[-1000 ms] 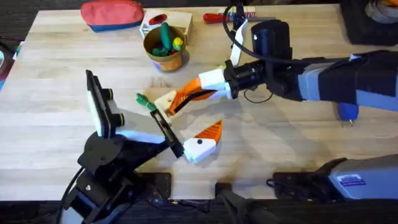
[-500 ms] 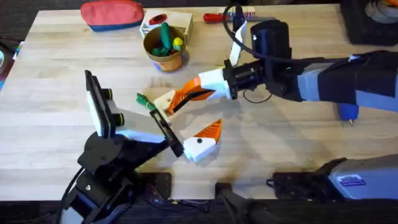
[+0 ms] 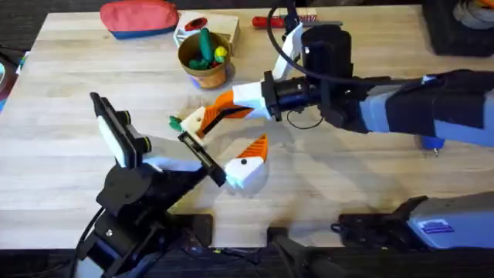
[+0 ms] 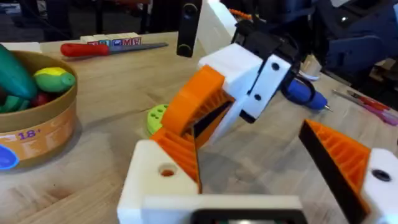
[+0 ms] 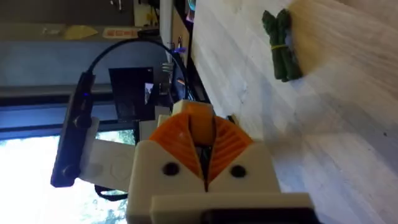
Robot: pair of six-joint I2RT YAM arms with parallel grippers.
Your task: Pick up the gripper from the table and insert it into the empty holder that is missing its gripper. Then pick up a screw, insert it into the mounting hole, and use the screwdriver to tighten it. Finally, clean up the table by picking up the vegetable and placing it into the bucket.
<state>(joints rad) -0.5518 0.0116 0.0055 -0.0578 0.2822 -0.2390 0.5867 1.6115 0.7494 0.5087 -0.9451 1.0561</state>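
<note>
Orange pads of my right gripper [image 3: 207, 120] are pinched together on the small orange gripper [image 5: 200, 122] piece, pressing it at the white holder [image 3: 193, 121] on my left gripper. My left gripper [image 3: 245, 161] sits just below, its fingers spread wide, gripping nothing I can see. Green vegetable [image 3: 177, 123] lies just left of the holder; the bucket [image 3: 204, 62] stands behind, near the table's [image 3: 69, 139] far edge.

The right end effector [image 3: 212, 117] reaches across the middle, pads pressed together; the left end effector [image 3: 239, 166] lies low beside it.
</note>
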